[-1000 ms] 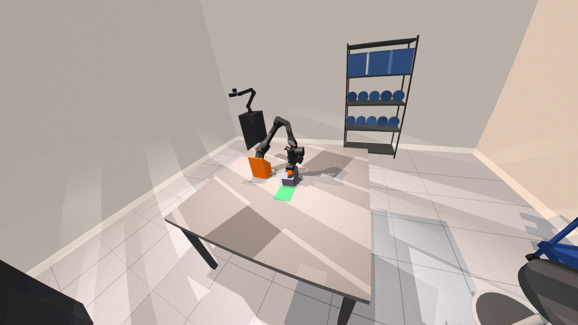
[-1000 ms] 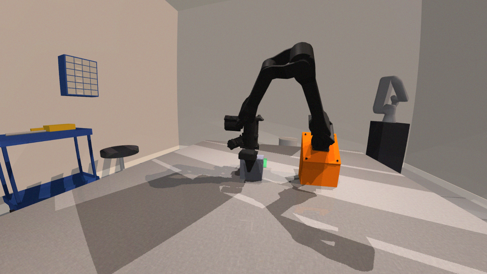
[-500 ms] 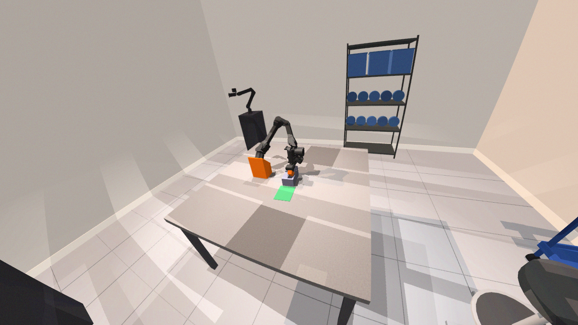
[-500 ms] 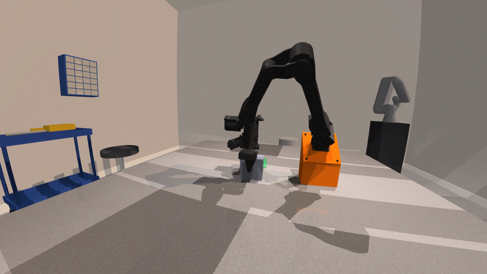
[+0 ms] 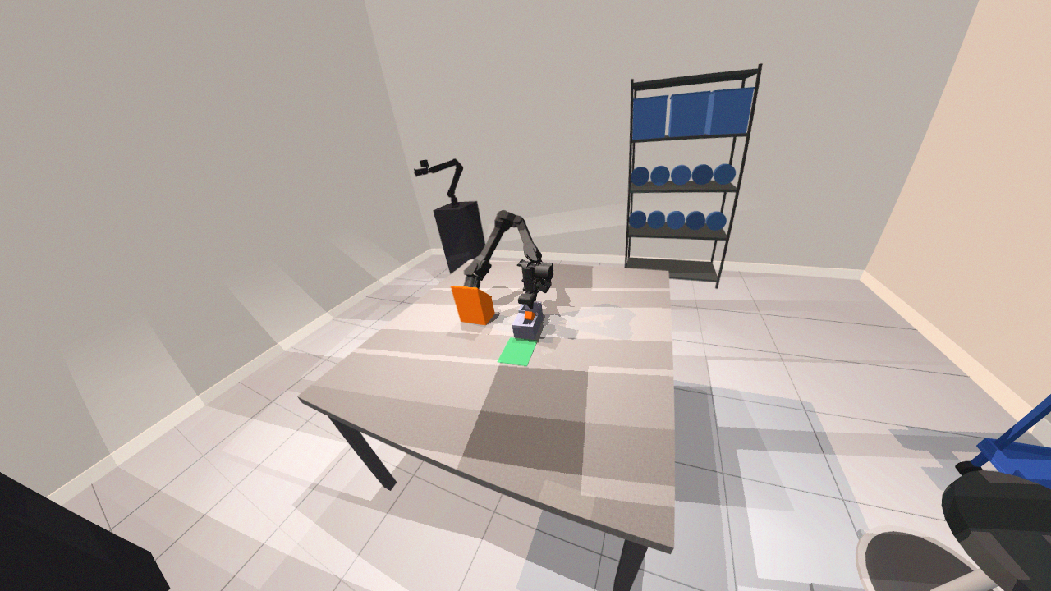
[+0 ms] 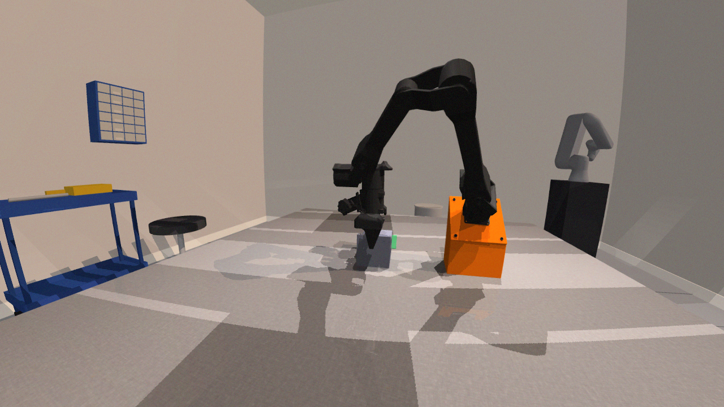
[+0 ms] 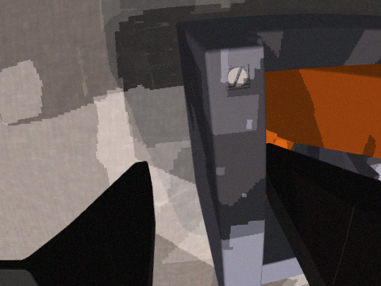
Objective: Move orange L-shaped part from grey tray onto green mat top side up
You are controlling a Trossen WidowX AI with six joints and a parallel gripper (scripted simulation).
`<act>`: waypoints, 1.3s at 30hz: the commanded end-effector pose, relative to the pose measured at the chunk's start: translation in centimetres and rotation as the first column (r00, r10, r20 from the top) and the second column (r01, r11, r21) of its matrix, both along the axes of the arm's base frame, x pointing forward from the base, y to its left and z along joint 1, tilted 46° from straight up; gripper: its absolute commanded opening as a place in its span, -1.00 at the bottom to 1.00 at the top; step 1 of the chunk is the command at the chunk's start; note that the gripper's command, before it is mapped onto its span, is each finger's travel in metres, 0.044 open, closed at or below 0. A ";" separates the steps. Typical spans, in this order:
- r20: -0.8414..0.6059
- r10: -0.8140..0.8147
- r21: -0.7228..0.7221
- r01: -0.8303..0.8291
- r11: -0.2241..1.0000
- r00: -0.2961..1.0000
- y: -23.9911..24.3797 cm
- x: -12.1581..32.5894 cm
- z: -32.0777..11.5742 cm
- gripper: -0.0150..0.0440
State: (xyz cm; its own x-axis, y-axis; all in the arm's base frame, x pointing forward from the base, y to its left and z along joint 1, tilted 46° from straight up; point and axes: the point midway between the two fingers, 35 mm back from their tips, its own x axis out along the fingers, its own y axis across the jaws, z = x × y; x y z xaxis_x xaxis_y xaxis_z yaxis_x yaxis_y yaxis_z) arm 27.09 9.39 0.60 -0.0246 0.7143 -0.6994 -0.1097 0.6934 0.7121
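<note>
Reaching straight down, the black arm's pincer [image 6: 372, 242] straddles one side wall of the grey tray [image 7: 233, 164]: one finger [image 7: 111, 249] hangs outside over the table, the other [image 7: 329, 228] inside on the orange part [image 7: 329, 106]. Its jaws stand part-way apart, grasping nothing. That part sits in its pocket, seemingly tipped, running away from the pressing finger. A green mat [image 5: 518, 351] lies just beside the tray.

high far top, low exterior, wrist (closest)
</note>
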 end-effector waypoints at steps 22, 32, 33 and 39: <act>0.015 -0.019 -0.003 0.019 1.000 1.000 -6.6 0.5 5.0 0.12; 0.015 -0.019 -0.003 0.019 1.000 1.000 -6.6 0.5 5.0 0.12; 0.015 -0.019 -0.003 0.019 1.000 1.000 -6.6 0.5 5.0 0.12; -0.059 -0.092 -0.008 0.091 0.996 0.994 -6.9 0.7 4.7 0.39</act>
State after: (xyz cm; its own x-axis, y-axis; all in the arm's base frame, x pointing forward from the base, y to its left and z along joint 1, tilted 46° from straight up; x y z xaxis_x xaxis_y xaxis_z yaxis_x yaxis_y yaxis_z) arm 27.62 2.73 5.56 -0.0009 0.7124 -0.7018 -0.0772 0.6997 0.7103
